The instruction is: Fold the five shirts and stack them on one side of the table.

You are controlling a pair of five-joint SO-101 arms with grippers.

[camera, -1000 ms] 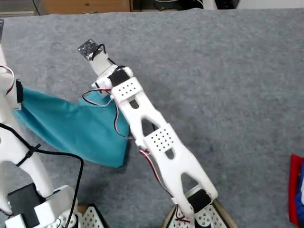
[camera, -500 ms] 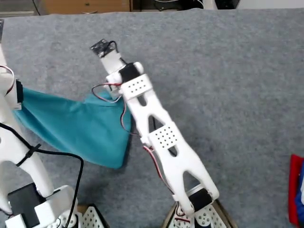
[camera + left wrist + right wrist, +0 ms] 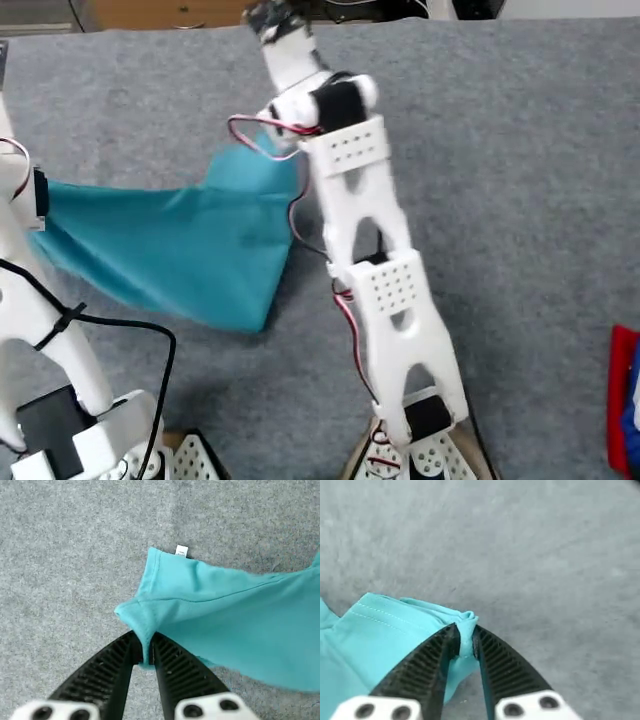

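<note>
Clenching left fingers and right fingers on corners of the teal fabric shirt, holding it spread over the grey felt desk, seemingly for folding.

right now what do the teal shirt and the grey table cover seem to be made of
The teal shirt: likely soft cotton knit, matte; it drapes, with stitched hems. The grey table cover: probably felt or short carpet, with fuzzy flecked fibres.

Shirt spans left gripper to right gripper — over table's left half.
</note>
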